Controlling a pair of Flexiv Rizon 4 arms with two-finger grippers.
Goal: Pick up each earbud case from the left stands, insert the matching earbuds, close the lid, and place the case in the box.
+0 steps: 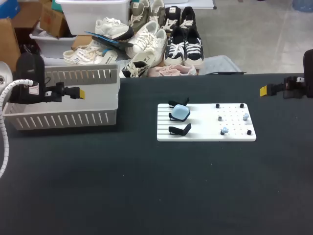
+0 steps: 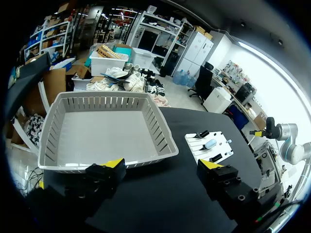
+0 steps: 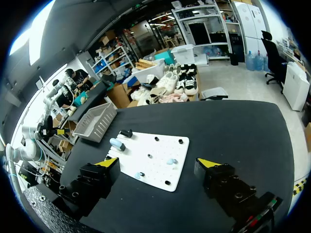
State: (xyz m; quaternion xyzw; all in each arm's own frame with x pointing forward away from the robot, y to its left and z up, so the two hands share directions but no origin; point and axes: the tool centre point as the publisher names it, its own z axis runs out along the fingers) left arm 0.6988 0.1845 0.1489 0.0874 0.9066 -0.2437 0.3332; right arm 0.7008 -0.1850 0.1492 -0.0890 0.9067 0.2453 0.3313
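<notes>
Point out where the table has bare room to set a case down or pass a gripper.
The black table is bare all along the near side, in front of the grey slatted basket and the white peg board. A bare strip lies between them. The basket holds nothing. The board is crowded: black stands, a light blue case, small earbuds.

Head view overhead, wrist views facing inward — all share (distantly) board [image 1: 205, 131]

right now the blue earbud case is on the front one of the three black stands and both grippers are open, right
No: the blue earbud case sits on the middle of the three black stands, not the front one, as the head view shows. The left gripper and right gripper are indeed open.
</notes>
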